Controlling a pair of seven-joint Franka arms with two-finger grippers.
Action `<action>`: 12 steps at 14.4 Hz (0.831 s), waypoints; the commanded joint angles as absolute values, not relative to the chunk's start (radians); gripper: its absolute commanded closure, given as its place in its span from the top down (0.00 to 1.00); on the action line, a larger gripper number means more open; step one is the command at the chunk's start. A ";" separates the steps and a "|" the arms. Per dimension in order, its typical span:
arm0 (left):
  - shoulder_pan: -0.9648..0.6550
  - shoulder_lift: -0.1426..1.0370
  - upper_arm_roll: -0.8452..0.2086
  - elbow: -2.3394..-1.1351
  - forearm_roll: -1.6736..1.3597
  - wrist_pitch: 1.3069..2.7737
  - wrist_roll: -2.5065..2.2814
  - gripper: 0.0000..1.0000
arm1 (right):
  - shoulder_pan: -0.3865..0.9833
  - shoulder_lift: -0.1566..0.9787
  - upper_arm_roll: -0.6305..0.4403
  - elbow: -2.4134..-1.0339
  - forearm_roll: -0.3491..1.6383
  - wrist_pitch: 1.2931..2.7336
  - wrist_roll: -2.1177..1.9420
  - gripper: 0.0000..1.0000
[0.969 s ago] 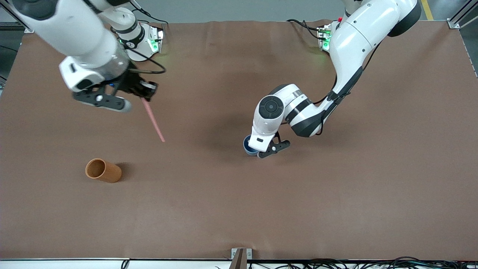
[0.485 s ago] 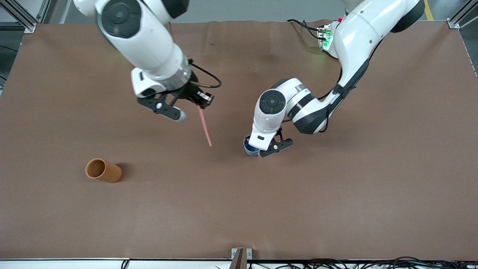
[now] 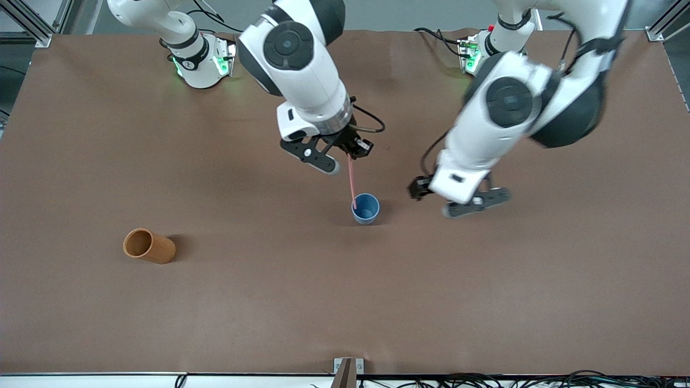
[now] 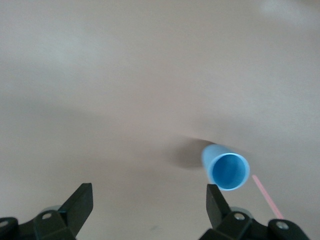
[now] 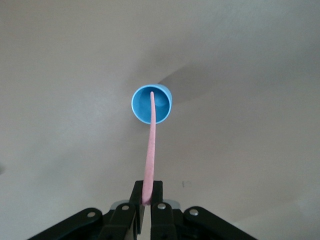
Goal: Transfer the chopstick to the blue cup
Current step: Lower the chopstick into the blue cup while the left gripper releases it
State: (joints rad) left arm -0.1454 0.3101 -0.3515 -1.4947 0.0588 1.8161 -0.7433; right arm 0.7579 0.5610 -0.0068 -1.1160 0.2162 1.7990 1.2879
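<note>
The blue cup [image 3: 365,209] stands upright near the table's middle, with nothing gripping it. My right gripper [image 3: 349,156] hangs over the table just beside the cup and is shut on the upper end of the pink chopstick [image 3: 352,183]. The stick points down, and its lower tip is at the cup's mouth. In the right wrist view the chopstick [image 5: 150,150] runs from the right gripper [image 5: 147,194] to the cup's [image 5: 137,107] opening. My left gripper [image 3: 458,200] is open and empty, beside the cup toward the left arm's end. The left wrist view shows the left gripper [image 4: 148,195], the cup [image 4: 227,167] and the chopstick [image 4: 267,196].
An orange-brown cylindrical cup [image 3: 148,246] sits toward the right arm's end, nearer the front camera than the blue cup. The brown table cover [image 3: 485,296] stretches bare around both cups. A small metal bracket [image 3: 347,366] marks the table's front edge.
My left gripper opened, let go of the blue cup and pulled away toward the left arm's end. My right gripper carried the chopstick across the table to the blue cup.
</note>
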 commanded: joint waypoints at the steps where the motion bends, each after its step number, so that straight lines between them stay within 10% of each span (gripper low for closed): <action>1: -0.147 0.213 -0.250 -1.537 0.020 1.757 -0.550 1.00 | 0.772 0.590 -0.015 -1.086 0.235 1.792 1.305 0.05; 8: -0.108 0.014 -0.038 -1.532 -0.025 1.551 -0.046 1.00 | 0.818 0.644 -0.020 -1.094 0.210 1.856 1.299 0.09; 12: -0.068 -0.026 -0.038 -1.534 -0.026 1.499 0.069 1.00 | 0.816 0.644 -0.018 -1.094 0.147 1.855 1.287 0.34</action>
